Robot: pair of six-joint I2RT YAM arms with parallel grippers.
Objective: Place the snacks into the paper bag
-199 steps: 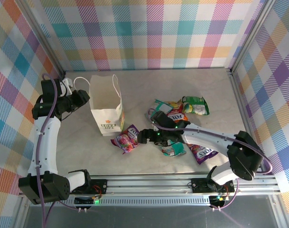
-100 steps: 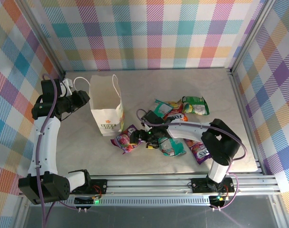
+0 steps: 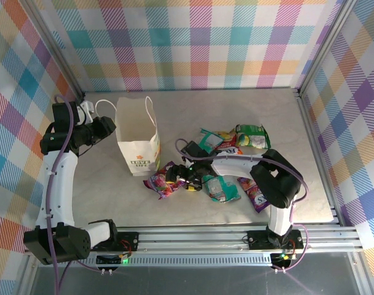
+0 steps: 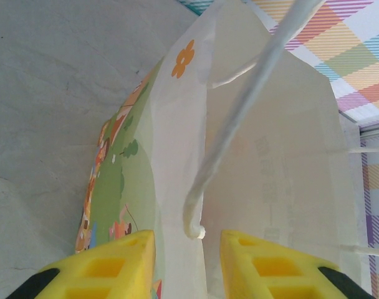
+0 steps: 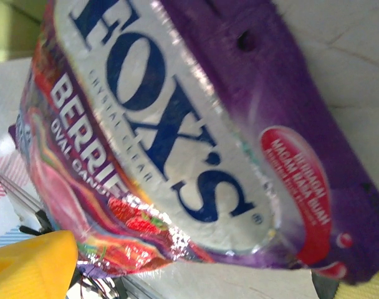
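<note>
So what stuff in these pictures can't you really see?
- Inside of the paper bag: top view, its own walls hide the bottom.
- Purple candy packet: right wrist view, cut off by the picture edges.
- Right gripper: top view, too small to tell if the packet is gripped.
- Snacks under the right arm: partly covered in the top view.

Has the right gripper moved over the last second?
Yes. In the top view the right gripper has slid left, toward the paper bag, and now sits over the purple packet.
</note>
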